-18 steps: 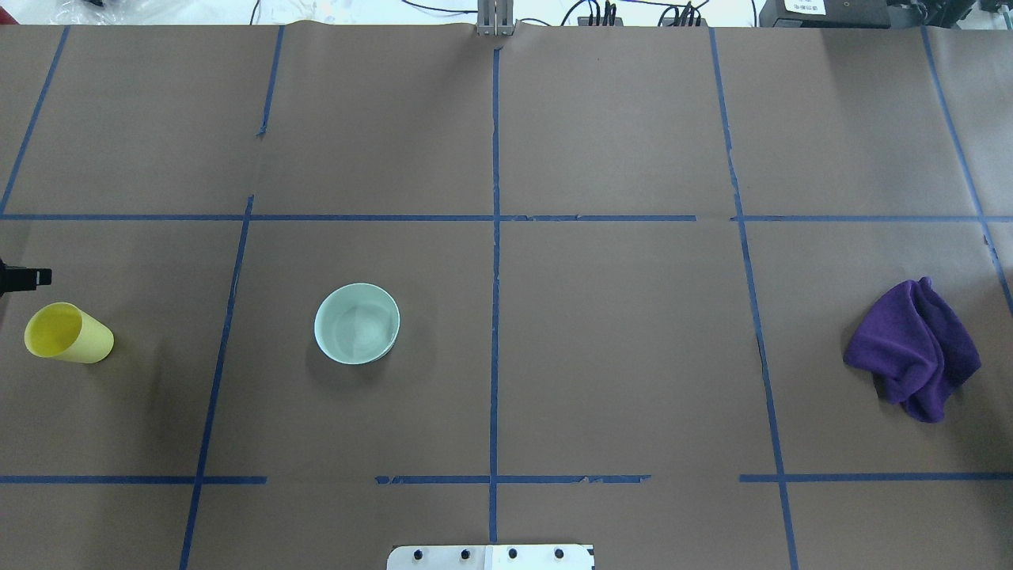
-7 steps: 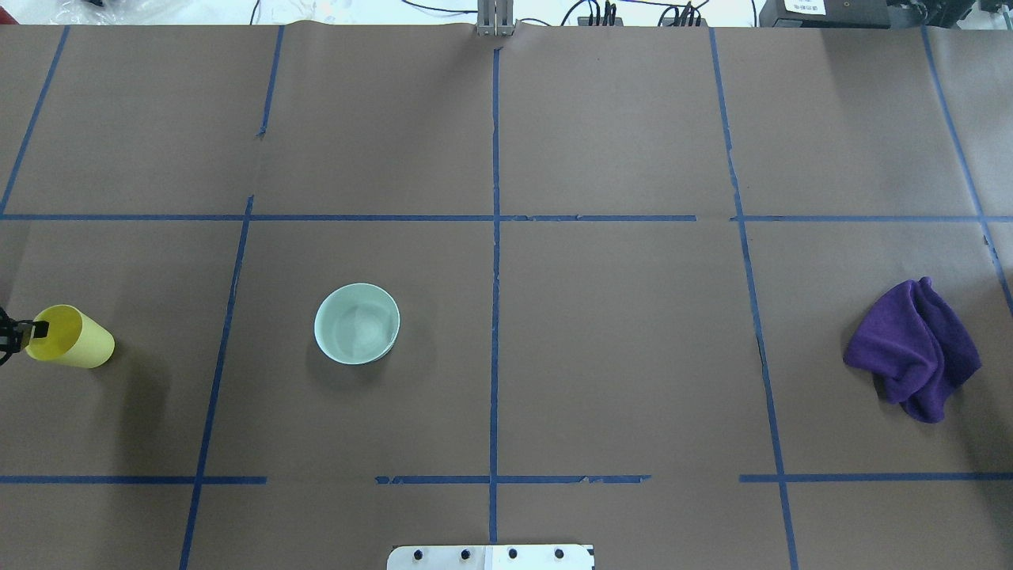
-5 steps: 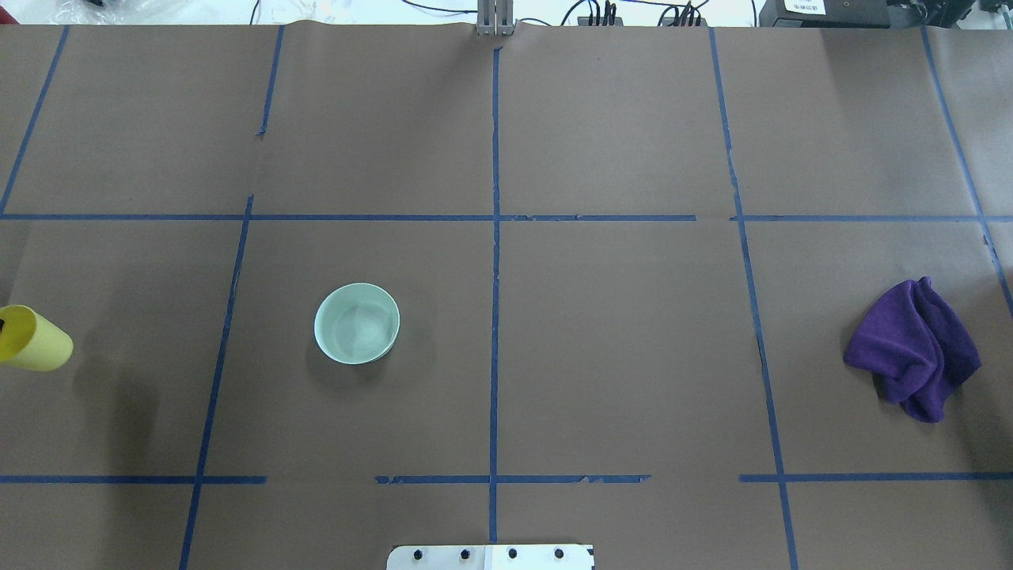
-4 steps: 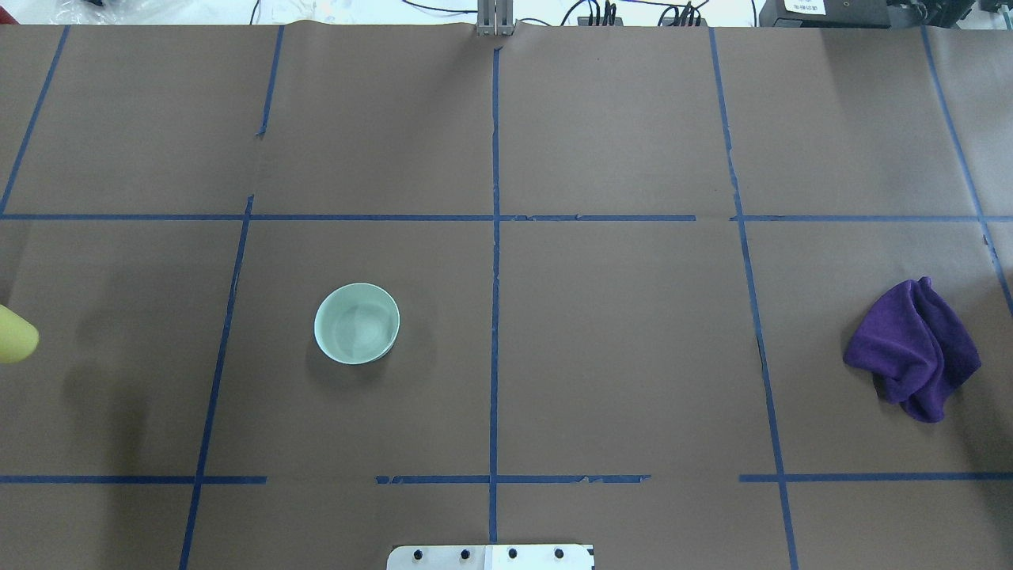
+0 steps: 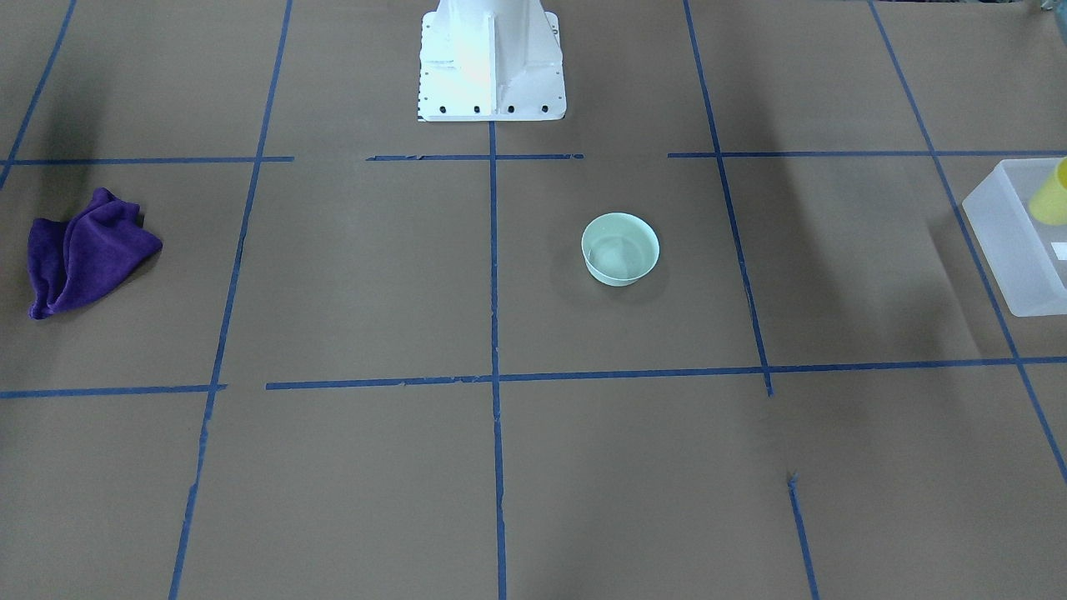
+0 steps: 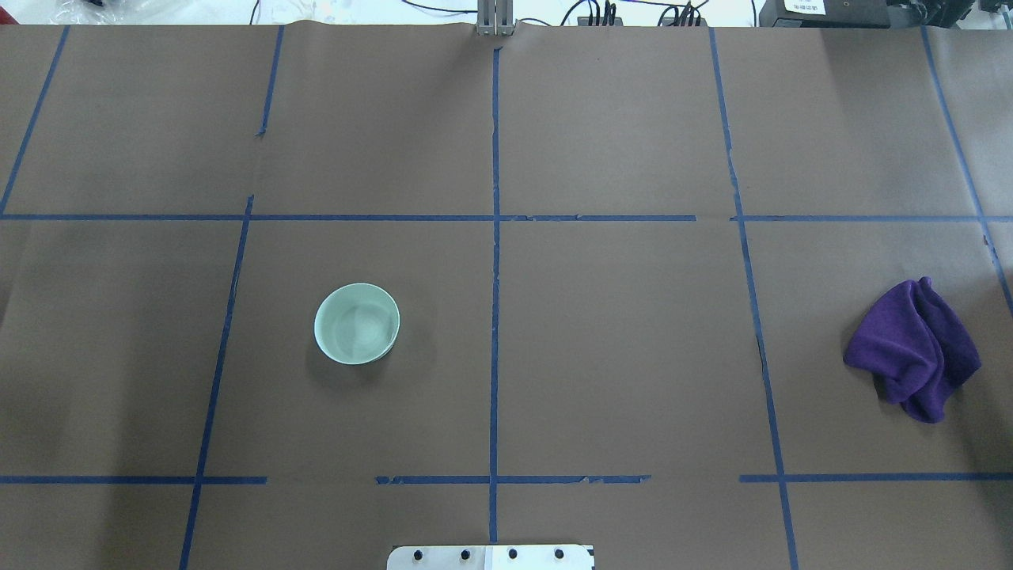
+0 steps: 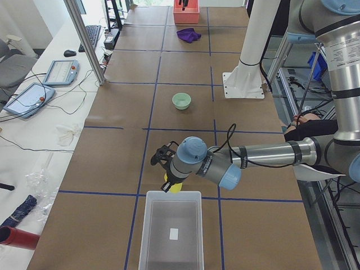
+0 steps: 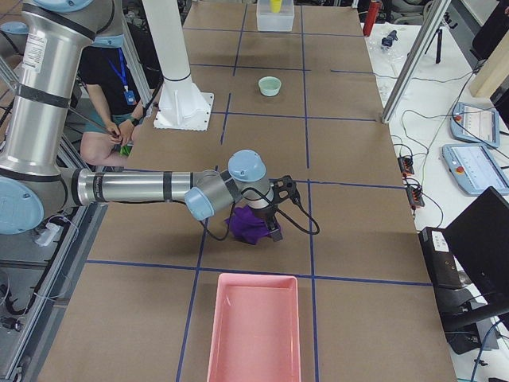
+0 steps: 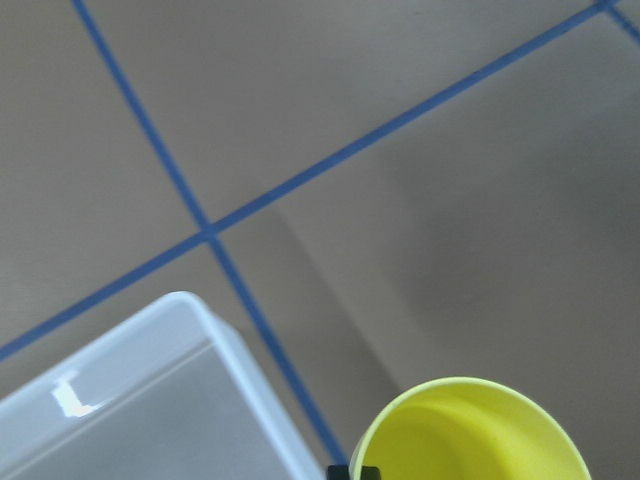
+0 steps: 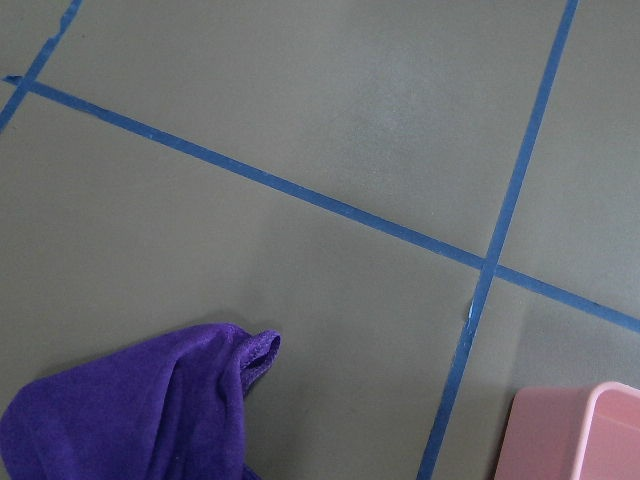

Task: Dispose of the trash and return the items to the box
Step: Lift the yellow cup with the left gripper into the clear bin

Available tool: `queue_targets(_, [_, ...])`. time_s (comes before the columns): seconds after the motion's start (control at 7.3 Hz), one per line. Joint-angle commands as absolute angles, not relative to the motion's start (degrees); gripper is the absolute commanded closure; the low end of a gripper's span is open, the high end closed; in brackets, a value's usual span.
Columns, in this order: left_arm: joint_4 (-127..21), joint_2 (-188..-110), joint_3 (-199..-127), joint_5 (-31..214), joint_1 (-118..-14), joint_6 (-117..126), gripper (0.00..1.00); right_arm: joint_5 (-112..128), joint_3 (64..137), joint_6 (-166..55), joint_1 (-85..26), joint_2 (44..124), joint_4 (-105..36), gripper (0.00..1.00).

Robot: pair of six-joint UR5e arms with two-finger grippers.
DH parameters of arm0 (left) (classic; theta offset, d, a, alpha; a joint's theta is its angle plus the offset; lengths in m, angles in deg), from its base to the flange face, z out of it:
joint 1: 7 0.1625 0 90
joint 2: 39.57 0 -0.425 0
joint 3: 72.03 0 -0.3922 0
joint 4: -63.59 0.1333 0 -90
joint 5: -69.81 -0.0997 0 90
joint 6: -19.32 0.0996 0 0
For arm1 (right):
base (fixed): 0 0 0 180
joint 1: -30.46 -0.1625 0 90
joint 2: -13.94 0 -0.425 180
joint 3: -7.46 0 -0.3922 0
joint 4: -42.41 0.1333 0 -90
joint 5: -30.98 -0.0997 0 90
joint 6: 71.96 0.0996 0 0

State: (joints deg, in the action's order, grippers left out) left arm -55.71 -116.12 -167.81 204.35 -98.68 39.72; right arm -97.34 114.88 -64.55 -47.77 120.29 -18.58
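Note:
The pale mint-green bowl (image 6: 357, 324) stands upright and empty on the brown table, left of the middle line; it also shows in the front view (image 5: 620, 248). The frosted box (image 7: 171, 236) lies at the table's left end, seen too in the front view (image 5: 1013, 242) and the left wrist view (image 9: 120, 400). My left gripper (image 7: 169, 181) holds a yellow cup (image 9: 470, 435) by its rim, just beside the box's near wall. Two fingertips show at the rim. My right gripper (image 8: 273, 232) hovers at a purple cloth (image 8: 248, 227), wide open.
The purple cloth (image 6: 914, 348) lies crumpled at the table's right side. A pink bin (image 8: 254, 334) stands at the table's right end, its corner in the right wrist view (image 10: 580, 440). The white robot base (image 5: 490, 58) stands at the table's near edge.
My left gripper reached the yellow cup lying at the table's left, took it by the rim and carried it left, out of the overhead view. Bowl and cloth have not moved.

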Motion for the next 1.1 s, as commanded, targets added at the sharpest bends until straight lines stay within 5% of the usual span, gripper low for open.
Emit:
queue_targets(0.0, [-53.82,-120.52,-158.81,203.16,-102.71,48.32,1.00,-97.34,114.87,-64.58,-47.77,120.29,-18.58,0.00])
queue_targets(0.55, [-77.03,-120.26,-146.56,198.40,-101.14,33.65,1.00,-97.25,114.78,-64.06,-47.77,120.11,-18.58,0.00])
queue_targets(0.68, [-77.13,-120.17,-146.64,198.57,-100.70,33.65,0.62,-97.34,114.95,-61.35,-47.77,119.94,-18.58,0.00])
queue_targets(0.82, [-77.30,-120.17,-146.73,198.49,-100.69,33.65,0.38,-97.43,114.95,-60.72,-47.68,119.67,-18.50,0.00])
queue_targets(0.96, [-77.39,-120.43,-147.17,198.57,-100.69,33.99,0.26,-97.78,114.95,-60.62,-47.68,119.58,-18.41,0.00])
